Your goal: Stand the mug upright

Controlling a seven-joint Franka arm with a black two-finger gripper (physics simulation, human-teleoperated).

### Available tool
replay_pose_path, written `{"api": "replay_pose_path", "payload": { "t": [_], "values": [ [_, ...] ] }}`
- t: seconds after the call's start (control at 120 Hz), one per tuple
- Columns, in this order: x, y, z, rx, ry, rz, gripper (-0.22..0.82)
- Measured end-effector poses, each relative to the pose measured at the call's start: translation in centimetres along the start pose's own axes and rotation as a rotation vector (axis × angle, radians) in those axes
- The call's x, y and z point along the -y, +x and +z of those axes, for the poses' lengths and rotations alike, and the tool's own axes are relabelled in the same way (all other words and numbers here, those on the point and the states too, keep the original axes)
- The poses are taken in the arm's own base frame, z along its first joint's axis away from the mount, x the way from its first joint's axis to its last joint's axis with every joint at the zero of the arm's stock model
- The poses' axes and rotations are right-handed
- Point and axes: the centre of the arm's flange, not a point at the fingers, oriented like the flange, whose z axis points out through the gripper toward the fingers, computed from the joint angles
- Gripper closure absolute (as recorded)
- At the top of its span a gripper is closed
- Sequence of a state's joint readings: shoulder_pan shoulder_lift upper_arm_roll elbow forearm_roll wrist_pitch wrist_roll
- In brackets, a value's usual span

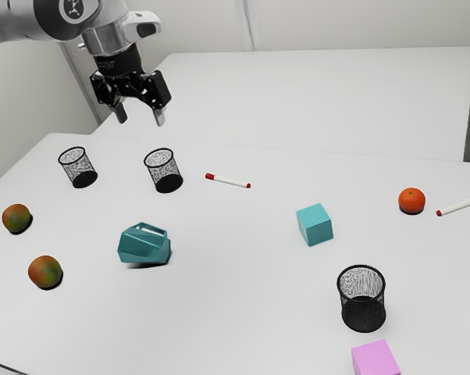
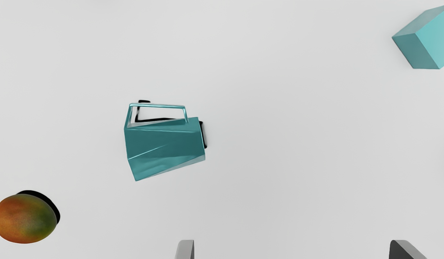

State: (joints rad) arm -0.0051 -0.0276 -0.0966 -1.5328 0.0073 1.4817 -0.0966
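Lying sideways, mug (image 2: pixel 164 142) well apart from end effector (image 1: pixel 140 119), apparently lower.

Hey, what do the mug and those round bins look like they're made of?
Mug: perhaps glazed ceramic or plastic, judging by its smooth, faintly shiny teal facets. Bins: likely black-painted metal mesh, since their walls look perforated and see-through.

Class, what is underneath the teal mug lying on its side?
The mug rests on the white table, dark shadow showing beside it; the patch directly beneath its body is covered.
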Motion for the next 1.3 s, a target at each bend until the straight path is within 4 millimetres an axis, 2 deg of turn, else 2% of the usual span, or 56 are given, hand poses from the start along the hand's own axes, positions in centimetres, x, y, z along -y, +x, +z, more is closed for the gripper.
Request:
{"api": "replay_pose_path", "payload": {
  "t": [0.133, 0.367, 0.475, 0.633, 0.783, 0.892, 1.3],
  "values": [
    [0.3, -0.2, 0.1, 0.003, 0.000, -0.006, 0.01],
    [1.1, -1.6, -0.2, 0.005, 0.002, -0.022, 0.01],
    [3.0, -1.9, 0.2, 0.017, 0.002, -0.056, 0.01],
    [7.1, -2.2, 1.3, 0.050, -0.007, -0.119, 0.02],
    [10.9, -2.4, 3.1, 0.084, -0.056, -0.169, 0.02],
    [12.7, -2.6, 4.3, 0.100, -0.087, -0.189, 0.02],
    [19.2, -3.5, 14.0, 0.108, -0.249, -0.254, 0.02]
  ]
}}
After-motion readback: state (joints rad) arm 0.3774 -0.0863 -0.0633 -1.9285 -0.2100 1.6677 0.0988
